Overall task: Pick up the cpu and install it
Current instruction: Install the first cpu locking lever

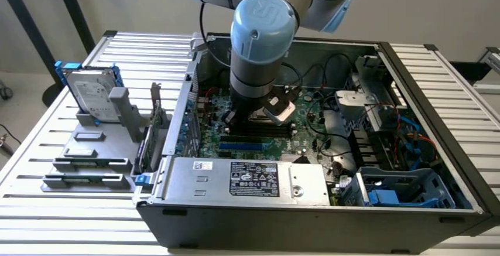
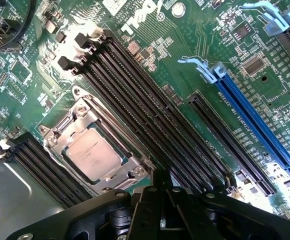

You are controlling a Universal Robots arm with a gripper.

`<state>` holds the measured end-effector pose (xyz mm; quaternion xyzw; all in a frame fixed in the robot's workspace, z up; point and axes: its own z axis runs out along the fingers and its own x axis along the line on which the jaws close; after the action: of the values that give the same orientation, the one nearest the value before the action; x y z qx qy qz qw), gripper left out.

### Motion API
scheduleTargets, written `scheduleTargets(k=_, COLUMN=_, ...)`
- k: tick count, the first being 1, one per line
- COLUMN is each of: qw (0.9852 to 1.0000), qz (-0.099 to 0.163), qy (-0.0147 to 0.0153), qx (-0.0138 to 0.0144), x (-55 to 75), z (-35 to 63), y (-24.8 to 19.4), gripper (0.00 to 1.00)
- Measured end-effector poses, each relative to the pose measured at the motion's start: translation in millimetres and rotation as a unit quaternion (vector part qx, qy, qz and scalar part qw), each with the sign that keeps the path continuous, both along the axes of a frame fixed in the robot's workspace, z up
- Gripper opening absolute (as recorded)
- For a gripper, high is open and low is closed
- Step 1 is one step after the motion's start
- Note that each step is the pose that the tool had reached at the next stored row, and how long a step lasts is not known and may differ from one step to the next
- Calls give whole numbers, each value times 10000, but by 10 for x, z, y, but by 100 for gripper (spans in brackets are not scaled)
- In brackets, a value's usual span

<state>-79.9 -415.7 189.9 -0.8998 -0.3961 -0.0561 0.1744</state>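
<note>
the cpu [image 2: 93, 154] sits seated in its socket [image 2: 67, 131] on the motherboard [image 2: 185, 60], beside the memory slots [image 2: 150, 115]. my fingers [image 2: 161, 200] are closed on nothing, hovering just above the board.

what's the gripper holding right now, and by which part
Nothing. The gripper is shut with no part between its fingers, poised above the motherboard. The cpu already sits in its socket, apart from the gripper.
</note>
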Motion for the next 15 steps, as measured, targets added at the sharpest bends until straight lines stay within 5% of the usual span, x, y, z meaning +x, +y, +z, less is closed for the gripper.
scheduleTargets(k=6, qw=10000, qz=1, qy=2, qx=1, x=0, z=110, y=52, gripper=11)
scheduleTargets(k=15, qw=10000, qz=39, qy=6, qx=0, x=1, z=125, y=278, gripper=11)
